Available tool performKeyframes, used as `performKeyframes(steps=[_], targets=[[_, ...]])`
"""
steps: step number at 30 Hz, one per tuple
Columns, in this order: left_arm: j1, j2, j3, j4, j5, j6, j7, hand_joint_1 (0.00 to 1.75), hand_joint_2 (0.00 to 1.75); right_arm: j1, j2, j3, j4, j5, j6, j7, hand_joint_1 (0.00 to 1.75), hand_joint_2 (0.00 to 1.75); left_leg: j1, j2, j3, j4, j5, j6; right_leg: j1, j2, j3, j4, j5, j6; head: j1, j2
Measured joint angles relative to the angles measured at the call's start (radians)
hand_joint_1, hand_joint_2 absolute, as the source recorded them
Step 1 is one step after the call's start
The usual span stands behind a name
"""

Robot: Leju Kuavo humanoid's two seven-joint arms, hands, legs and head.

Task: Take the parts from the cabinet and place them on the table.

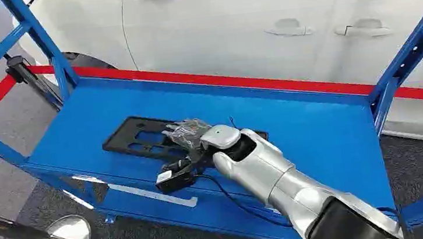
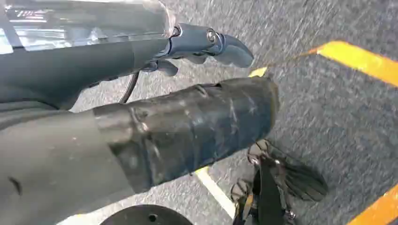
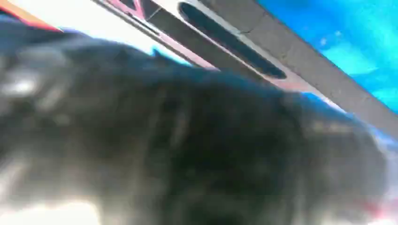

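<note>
Black plastic part (image 1: 141, 139) lying flat on the blue shelf (image 1: 328, 137) of the cabinet, long axis running from the near right toward the far left, near end hidden under the right hand (image 1: 187, 134); right hand resting on top of it, fingers over its surface, grip impossible to tell. Left hand (image 2: 206, 47) hanging over grey floor (image 2: 347, 112) with yellow lines, fingers loosely apart around nothing; white car (image 1: 282, 25) behind the shelf.

Right arm (image 1: 273, 178): silver, extended forward, right hand (image 1: 190, 134) palm-down, fingers laid flat. Left hand (image 2: 187, 126): hanging, pointed floorward, fingers (image 2: 225, 47) slightly curled, holding nothing.
</note>
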Motion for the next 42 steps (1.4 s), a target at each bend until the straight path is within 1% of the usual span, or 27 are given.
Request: performKeyframes(steps=[1,2,3,5,6,7,8,9,11,12,14,16,17,18,19,21,22,23,24,25,27,29,30,39,40,41,42], targets=[[0.001,0.000,0.000,0.000,0.000,-0.001,0.000,0.00,0.00,0.004,0.000,0.000,0.002,0.000,0.000,0.000,0.00,0.00,0.000,0.000,-0.040,0.082,-0.033,-0.002,0.002,-0.001,0.000,0.000,-0.001,-0.001,0.000,0.000],[0.001,0.000,0.000,0.000,0.000,-0.003,0.001,0.00,0.00,0.008,0.000,0.000,0.004,0.000,-0.001,0.000,0.00,0.00,0.000,0.000,-0.066,0.134,-0.045,-0.003,0.003,-0.001,-0.001,0.001,-0.001,-0.002,0.000,0.000],[0.002,0.000,0.000,0.000,0.000,-0.005,0.001,0.00,0.00,0.012,0.000,0.000,0.007,0.000,-0.002,-0.001,0.00,0.00,0.000,0.000,-0.073,0.144,-0.033,-0.002,0.005,-0.001,0.000,0.001,-0.002,-0.003,0.000,0.000],[0.003,0.000,0.000,0.000,0.000,-0.006,0.001,0.00,0.00,0.013,0.000,0.000,0.010,-0.002,-0.002,-0.002,0.00,0.00,0.000,0.000,-0.026,0.040,0.036,0.002,0.005,0.001,0.001,0.003,-0.002,-0.002,0.000,0.000],[0.003,0.002,0.000,0.000,0.000,-0.008,0.001,0.00,0.00,0.012,0.000,0.000,0.010,-0.003,-0.004,-0.001,0.00,1.75,-0.001,0.000,0.034,-0.082,0.095,0.010,0.006,0.003,0.004,0.004,-0.004,-0.001,0.000,0.000],[0.003,0.003,0.000,-0.001,0.000,-0.009,0.001,0.00,0.00,0.012,0.000,0.000,0.011,-0.003,-0.006,-0.001,0.00,1.75,-0.003,0.001,0.064,-0.155,0.105,0.016,0.005,0.002,0.004,0.004,-0.006,0.001,0.000,0.000],[0.002,0.005,0.000,-0.001,0.000,-0.009,0.001,0.00,0.00,0.011,0.000,0.000,0.011,-0.004,-0.008,-0.001,0.00,1.75,-0.011,0.001,0.076,-0.169,0.098,0.019,0.012,0.003,0.001,0.007,-0.008,0.006,0.000,0.000],[0.001,0.005,0.000,-0.001,0.000,-0.009,0.001,0.00,0.00,0.012,0.000,0.000,0.014,-0.007,-0.009,-0.001,0.00,0.00,-0.012,-0.001,0.073,-0.167,0.101,0.023,0.010,0.003,-0.001,0.005,-0.006,0.012,0.000,0.000],[0.001,0.005,0.000,-0.001,0.000,-0.009,0.000,0.00,0.00,0.012,0.002,0.000,0.018,-0.011,-0.009,-0.002,0.00,0.00,-0.014,-0.002,0.072,-0.167,0.101,0.030,0.007,0.002,0.002,0.000,-0.004,0.022,0.000,0.000],[0.001,0.004,0.000,-0.001,0.000,-0.009,0.000,0.00,0.00,0.012,0.002,0.000,0.018,-0.012,-0.009,-0.002,0.00,0.00,-0.005,-0.001,0.080,-0.182,0.108,0.038,0.013,0.003,0.005,0.001,-0.007,0.030,0.000,0.000],[0.004,0.004,0.000,-0.001,-0.002,-0.011,0.000,0.00,0.00,0.012,0.000,0.000,0.020,-0.013,-0.010,-0.002,0.00,0.00,-0.002,0.002,0.086,-0.189,0.111,0.047,0.009,0.003,-0.018,0.053,-0.044,0.037,0.000,0.000],[0.003,0.004,0.000,-0.001,-0.006,-0.012,-0.002,0.00,0.00,0.017,-0.001,0.000,0.026,-0.013,-0.012,-0.003,0.00,0.00,-0.003,0.003,0.085,-0.188,0.110,0.052,0.003,0.002,-0.102,0.226,-0.127,0.045,0.000,0.000],[0.004,0.005,0.000,-0.002,-0.006,-0.014,-0.002,0.00,0.00,0.023,-0.002,0.000,0.031,-0.013,-0.013,-0.003,0.00,0.00,-0.003,0.003,0.085,-0.188,0.109,0.052,0.000,0.002,-0.135,0.290,-0.144,0.048,0.000,0.000],[0.004,0.005,0.000,-0.003,-0.006,-0.015,-0.003,0.00,0.00,0.028,-0.003,0.000,0.036,-0.013,-0.013,-0.005,0.00,0.00,-0.003,0.002,0.085,-0.186,0.109,0.052,-0.003,0.002,-0.148,0.310,-0.138,0.051,0.000,0.000],[0.004,0.006,0.000,-0.003,-0.006,-0.016,-0.003,0.00,0.00,0.032,-0.003,0.000,0.039,-0.013,-0.013,-0.005,0.00,0.00,-0.003,0.001,0.085,-0.184,0.108,0.051,-0.006,0.002,-0.137,0.281,-0.111,0.051,0.000,0.000],[0.003,0.005,0.000,-0.004,-0.006,-0.019,-0.003,0.00,0.00,0.031,-0.003,0.000,0.043,-0.013,-0.014,-0.005,0.00,0.00,-0.003,0.000,0.087,-0.177,0.102,0.045,-0.009,0.000,-0.060,0.120,-0.024,0.048,0.000,0.000],[0.005,0.005,0.000,-0.004,-0.007,-0.021,-0.003,0.00,0.00,0.030,-0.003,0.000,0.044,-0.013,-0.014,-0.005,0.00,0.00,-0.002,0.000,0.086,-0.171,0.097,0.041,-0.009,0.000,-0.018,0.034,0.005,0.043,0.000,0.000],[0.005,0.005,0.000,-0.004,-0.008,-0.022,-0.004,0.00,0.00,0.030,-0.003,0.000,0.045,-0.013,-0.015,-0.005,0.00,0.00,-0.009,0.000,0.080,-0.164,0.093,0.034,-0.002,0.001,-0.011,0.018,-0.013,0.040,0.000,0.000],[0.005,0.005,0.000,-0.004,-0.009,-0.022,-0.004,0.00,0.00,0.031,-0.002,0.000,0.046,-0.013,-0.015,-0.005,0.00,0.00,-0.009,0.000,0.078,-0.164,0.094,0.029,-0.002,0.001,-0.009,0.017,-0.008,0.035,0.000,0.000],[0.005,0.005,0.000,-0.005,-0.010,-0.023,-0.005,0.00,0.00,0.032,-0.002,0.000,0.049,-0.014,-0.015,-0.005,0.00,1.75,-0.007,0.000,0.079,-0.165,0.094,0.025,0.001,0.002,-0.011,0.017,-0.008,0.032,0.000,0.000],[0.005,0.005,0.000,-0.006,-0.017,-0.023,-0.005,0.00,0.00,0.034,-0.002,0.000,0.054,-0.014,-0.016,-0.006,0.00,1.75,-0.004,0.000,0.082,-0.170,0.096,0.013,0.000,0.004,-0.010,0.011,-0.004,0.019,0.000,0.000],[0.006,0.005,0.000,-0.006,-0.020,-0.024,-0.005,0.00,0.00,0.034,-0.001,0.000,0.055,-0.014,-0.020,-0.006,0.00,1.75,-0.001,0.001,0.061,-0.118,0.057,0.005,-0.007,0.001,-0.003,0.001,0.001,0.007,0.000,0.000],[0.006,0.005,0.000,-0.006,-0.021,-0.024,-0.004,0.00,0.00,0.034,-0.001,0.000,0.056,-0.015,-0.022,-0.006,0.00,1.75,-0.001,0.001,0.046,-0.087,0.039,0.003,-0.007,0.000,-0.003,0.001,0.002,0.005,0.000,0.000],[0.006,0.005,0.000,-0.006,-0.022,-0.024,-0.004,0.00,0.00,0.034,-0.001,0.000,0.056,-0.015,-0.022,-0.006,0.00,1.75,-0.001,0.001,0.038,-0.069,0.029,0.002,-0.007,0.000,-0.003,0.001,0.002,0.005,0.000,0.000],[0.008,0.005,0.000,-0.006,-0.028,-0.024,-0.003,0.00,0.00,0.050,-0.001,0.000,0.065,-0.015,-0.026,-0.007,0.00,0.00,0.000,0.001,-0.067,0.143,-0.047,-0.004,-0.002,-0.001,-0.003,0.002,0.000,0.003,0.000,0.000],[0.008,0.005,0.000,-0.006,-0.029,-0.024,-0.003,0.00,0.00,0.053,-0.001,0.000,0.067,-0.015,-0.026,-0.007,0.00,1.75,0.000,0.001,-0.072,0.150,-0.041,-0.004,-0.001,-0.001,-0.003,0.002,0.000,0.003,0.000,0.000],[0.011,0.006,0.000,-0.007,-0.031,-0.024,-0.003,0.00,0.00,0.057,-0.001,0.000,0.070,-0.015,-0.026,-0.007,0.00,1.75,-0.001,0.001,0.010,-0.032,0.073,0.006,0.000,0.004,0.000,0.004,-0.001,0.004,0.000,0.000]])
